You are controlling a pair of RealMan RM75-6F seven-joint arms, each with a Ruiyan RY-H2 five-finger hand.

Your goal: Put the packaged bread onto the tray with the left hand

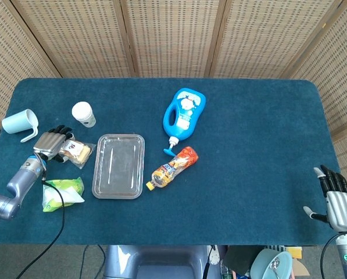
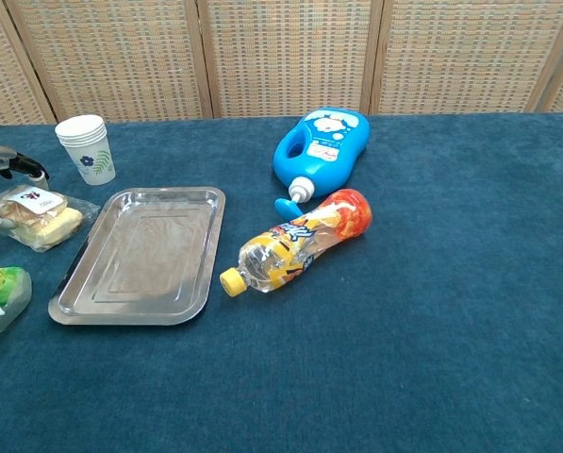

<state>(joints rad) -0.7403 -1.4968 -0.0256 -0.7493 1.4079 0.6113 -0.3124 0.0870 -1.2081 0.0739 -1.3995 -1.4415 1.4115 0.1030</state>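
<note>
The packaged bread [image 1: 77,151] lies flat on the blue table, just left of the empty metal tray [image 1: 118,166]. My left hand [image 1: 50,142] hovers at the package's left end, and its pale fingertips reach the wrapper. In the chest view only those fingers [image 2: 8,165] show at the left edge, curving down onto the bread [image 2: 43,213] beside the tray [image 2: 140,255]. No grip on the package is visible. My right hand [image 1: 337,202] hangs with fingers apart, holding nothing, off the table's near right corner.
A paper cup [image 1: 83,114] stands behind the bread and a light blue mug [image 1: 19,122] at far left. A green packet [image 1: 61,192] lies in front of the left hand. A blue detergent bottle [image 1: 184,112] and an orange drink bottle [image 1: 172,168] lie right of the tray.
</note>
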